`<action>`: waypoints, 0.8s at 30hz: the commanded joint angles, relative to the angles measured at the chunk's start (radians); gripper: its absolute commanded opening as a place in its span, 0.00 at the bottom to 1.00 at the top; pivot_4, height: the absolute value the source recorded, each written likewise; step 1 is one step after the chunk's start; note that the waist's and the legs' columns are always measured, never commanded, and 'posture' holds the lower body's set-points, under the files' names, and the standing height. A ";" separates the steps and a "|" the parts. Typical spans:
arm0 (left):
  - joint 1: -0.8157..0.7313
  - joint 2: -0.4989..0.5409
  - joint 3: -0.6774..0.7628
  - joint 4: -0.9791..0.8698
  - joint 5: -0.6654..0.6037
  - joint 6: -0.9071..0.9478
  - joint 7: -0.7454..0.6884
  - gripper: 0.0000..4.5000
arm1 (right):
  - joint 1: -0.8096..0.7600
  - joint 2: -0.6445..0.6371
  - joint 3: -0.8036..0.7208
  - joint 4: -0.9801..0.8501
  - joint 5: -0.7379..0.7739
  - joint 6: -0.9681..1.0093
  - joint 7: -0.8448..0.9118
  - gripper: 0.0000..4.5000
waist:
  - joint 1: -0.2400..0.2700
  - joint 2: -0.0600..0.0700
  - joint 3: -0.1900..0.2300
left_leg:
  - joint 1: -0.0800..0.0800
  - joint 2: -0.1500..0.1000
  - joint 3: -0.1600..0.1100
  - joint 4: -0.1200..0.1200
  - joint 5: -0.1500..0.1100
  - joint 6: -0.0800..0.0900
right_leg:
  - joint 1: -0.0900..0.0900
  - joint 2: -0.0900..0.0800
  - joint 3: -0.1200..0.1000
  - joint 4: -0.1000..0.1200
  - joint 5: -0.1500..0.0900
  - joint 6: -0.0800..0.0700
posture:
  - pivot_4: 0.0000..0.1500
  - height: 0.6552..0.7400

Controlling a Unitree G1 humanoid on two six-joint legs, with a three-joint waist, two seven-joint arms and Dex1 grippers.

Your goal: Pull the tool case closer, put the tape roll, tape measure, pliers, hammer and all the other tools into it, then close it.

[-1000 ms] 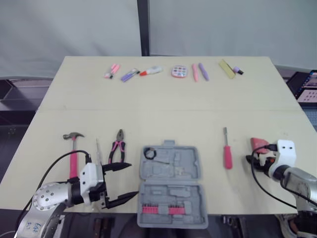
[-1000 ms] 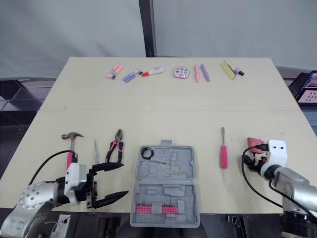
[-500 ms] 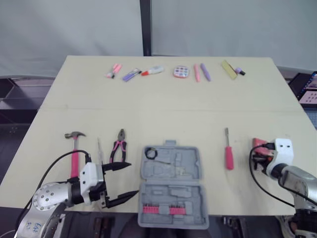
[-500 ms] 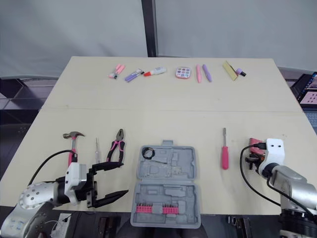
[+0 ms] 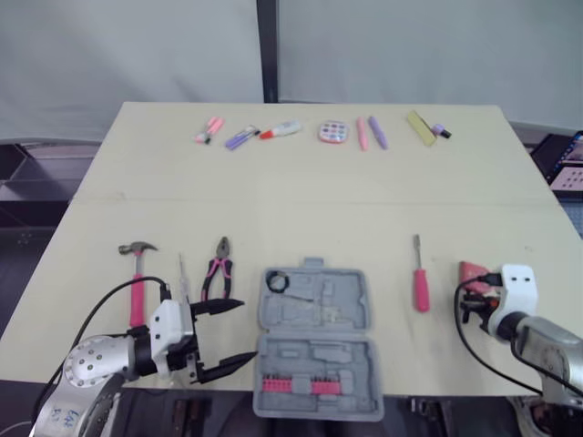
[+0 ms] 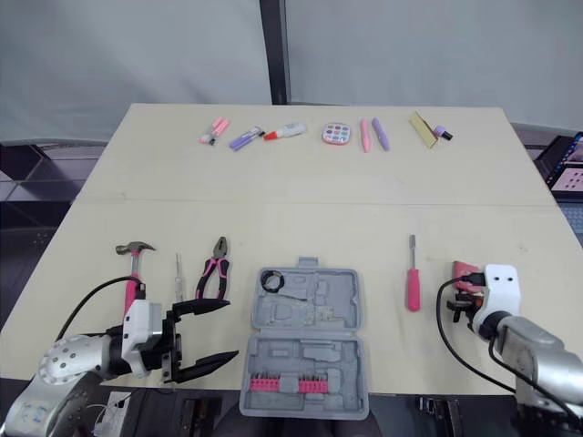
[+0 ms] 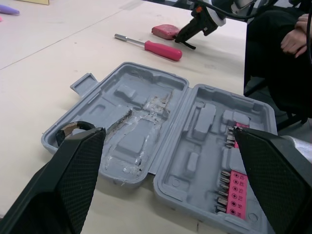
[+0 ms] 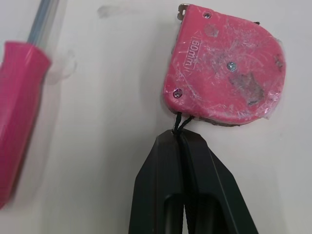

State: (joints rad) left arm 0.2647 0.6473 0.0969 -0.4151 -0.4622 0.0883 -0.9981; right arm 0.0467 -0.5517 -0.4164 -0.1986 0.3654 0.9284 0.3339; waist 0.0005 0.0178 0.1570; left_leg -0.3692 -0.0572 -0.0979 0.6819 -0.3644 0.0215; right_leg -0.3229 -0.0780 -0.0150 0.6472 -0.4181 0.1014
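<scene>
On the bench, the hammer, a thin screwdriver and the pliers lie at 10 o'clock from the tool case. The left end effector, at the case's 9 o'clock, has its fingers wide apart and empty. The case lies open, with the tape roll in its 11 o'clock corner. At its 2 o'clock lies a pink screwdriver, with the tape measure at 3 o'clock from it. The right end effector is closed on the tape measure's black cord.
</scene>
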 commanded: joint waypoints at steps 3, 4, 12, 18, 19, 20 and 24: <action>-0.008 -0.002 -0.012 -0.011 -0.003 -0.007 -0.004 1.00 | 0.108 0.049 -0.018 -0.186 0.041 0.108 -0.026 0.03 | -0.001 0.000 0.000 | 0.000 0.000 0.000 0.000 0.000 0.000 | 0.000 0.000 0.000 0.000 0.000 0.000 | 1.00 0.69; -0.011 -0.002 -0.015 -0.010 -0.004 -0.007 -0.005 1.00 | 0.124 0.056 -0.022 -0.212 0.045 0.121 -0.029 0.03 | -0.001 0.000 0.000 | 0.000 0.000 0.000 0.000 0.000 0.000 | 0.000 0.000 0.000 0.000 0.000 0.000 | 1.00 0.69; -0.037 -0.003 -0.039 0.007 -0.003 -0.006 -0.013 1.00 | 0.248 0.094 -0.025 -0.397 0.080 0.219 -0.027 0.03 | -0.001 0.000 0.000 | 0.000 0.000 0.000 0.000 0.000 0.000 | 0.000 0.000 0.001 0.000 0.000 0.000 | 1.00 0.69; -0.050 -0.005 -0.052 0.016 -0.003 -0.007 -0.015 1.00 | 0.308 0.110 -0.024 -0.454 0.085 0.246 -0.024 0.03 | -0.001 0.001 0.000 | 0.001 0.000 0.000 -0.001 0.000 0.000 | 0.000 0.000 0.002 0.000 0.000 0.000 | 1.00 0.69; -0.053 -0.005 -0.054 0.018 -0.003 -0.007 -0.015 1.00 | 0.314 0.109 -0.023 -0.460 0.087 0.250 -0.022 0.03 | -0.001 0.001 0.000 | 0.000 0.000 0.000 -0.001 0.000 0.000 | 0.000 0.000 0.002 0.000 0.000 0.000 | 1.00 0.69; -0.054 -0.005 -0.055 0.020 -0.003 -0.008 -0.015 1.00 | 0.319 0.109 -0.022 -0.465 0.089 0.252 -0.020 0.03 | -0.001 0.001 0.000 | 0.001 0.000 0.000 -0.001 0.000 0.000 | 0.000 0.000 0.002 0.000 0.000 0.000 | 1.00 0.69; -0.056 -0.007 -0.062 0.021 -0.003 -0.008 -0.013 1.00 | 0.349 0.107 -0.017 -0.489 0.098 0.262 -0.012 0.03 | -0.001 0.001 0.000 | 0.001 0.000 -0.001 -0.001 0.000 0.000 | 0.000 0.000 0.002 0.000 0.000 0.000 | 1.00 0.69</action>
State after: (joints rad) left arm 0.2074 0.6442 0.0368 -0.3799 -0.4625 0.0890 -1.0068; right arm 0.3729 -0.4468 -0.4363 -0.6576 0.4473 1.1789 0.3113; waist -0.0002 0.0183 0.1568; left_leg -0.3687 -0.0574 -0.0984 0.6811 -0.3644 0.0215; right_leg -0.3231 -0.0778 -0.0131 0.6469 -0.4181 0.1014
